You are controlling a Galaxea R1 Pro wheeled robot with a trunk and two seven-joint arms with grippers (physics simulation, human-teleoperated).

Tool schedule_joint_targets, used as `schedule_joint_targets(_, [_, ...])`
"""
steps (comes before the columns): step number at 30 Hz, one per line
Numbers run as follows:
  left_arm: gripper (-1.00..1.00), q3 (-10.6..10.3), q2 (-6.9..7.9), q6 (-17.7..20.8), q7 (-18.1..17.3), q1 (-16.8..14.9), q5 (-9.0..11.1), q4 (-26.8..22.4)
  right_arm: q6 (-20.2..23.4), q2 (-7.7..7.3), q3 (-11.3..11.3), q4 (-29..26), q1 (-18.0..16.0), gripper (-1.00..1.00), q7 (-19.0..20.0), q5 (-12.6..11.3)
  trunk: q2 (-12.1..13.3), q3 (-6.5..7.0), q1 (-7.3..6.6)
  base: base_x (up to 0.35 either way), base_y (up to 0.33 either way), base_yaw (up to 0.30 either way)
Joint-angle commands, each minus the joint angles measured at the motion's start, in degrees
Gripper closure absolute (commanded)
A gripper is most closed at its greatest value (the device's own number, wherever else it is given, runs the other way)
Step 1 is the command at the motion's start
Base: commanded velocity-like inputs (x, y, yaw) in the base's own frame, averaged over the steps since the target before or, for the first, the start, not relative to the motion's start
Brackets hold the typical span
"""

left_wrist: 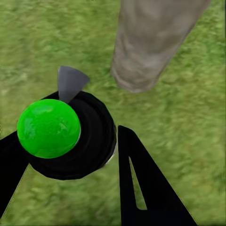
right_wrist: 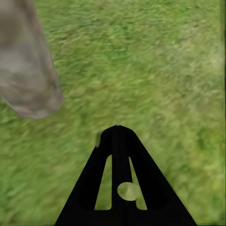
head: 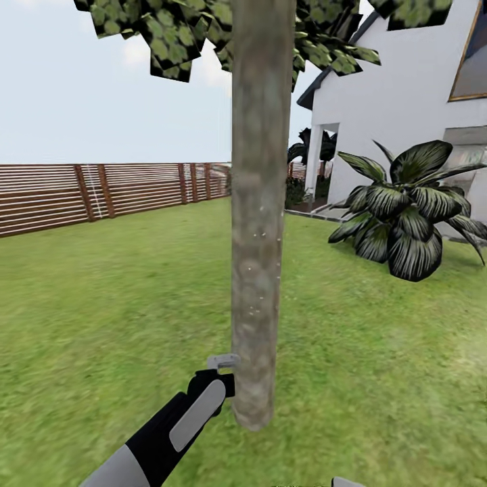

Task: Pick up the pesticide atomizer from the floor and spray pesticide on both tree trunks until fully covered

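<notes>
Left wrist view has my left fingers [head: 218, 379] clamping the green-capped black atomizer [left_wrist: 66, 136], grey nozzle [left_wrist: 70, 82] beside the upright grey-brown trunk's [head: 257, 223] base.

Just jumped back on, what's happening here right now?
The left gripper holds the atomizer, its nozzle close beside the base of a tree trunk on the lawn. Pale specks show on the bark higher up. The right gripper is shut and empty over the grass near the same trunk.
</notes>
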Motion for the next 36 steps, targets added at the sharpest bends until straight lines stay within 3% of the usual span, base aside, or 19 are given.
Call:
schedule_joint_targets(1, [1.00,-0.1,0.03,0.2,0.4,-0.1,0.3,-0.1,-0.2,-0.02,0.3,0.0,-0.1,1.00,-0.3,-0.4,-0.1,-0.12,0.03,0.000,0.349,-0.204])
schedule_joint_targets(10, [1.00,-0.1,0.01,0.1,0.4,-0.1,0.3,-0.1,-0.2,-0.02,0.1,-0.1,-0.1,1.00,-0.4,-0.5,-0.1,-0.12,0.03,0.000,0.349,-0.140])
schedule_joint_targets(21, [1.00,-0.2,0.00,0.2,0.3,-0.1,0.2,-0.1,-0.4,-1.02,-0.6,-0.8,-0.1,1.00,-0.4,-1.2,-0.1,-0.12,0.03,0.000,0.349,-0.277])
schedule_joint_targets(36, [1.00,-0.2,-0.04,0.2,0.3,-0.1,0.2,-0.1,-0.4,-1.11,-0.6,-0.8,-0.1,1.00,-0.5,-1.2,-0.1,-0.12,0.03,0.000,0.349,-0.267])
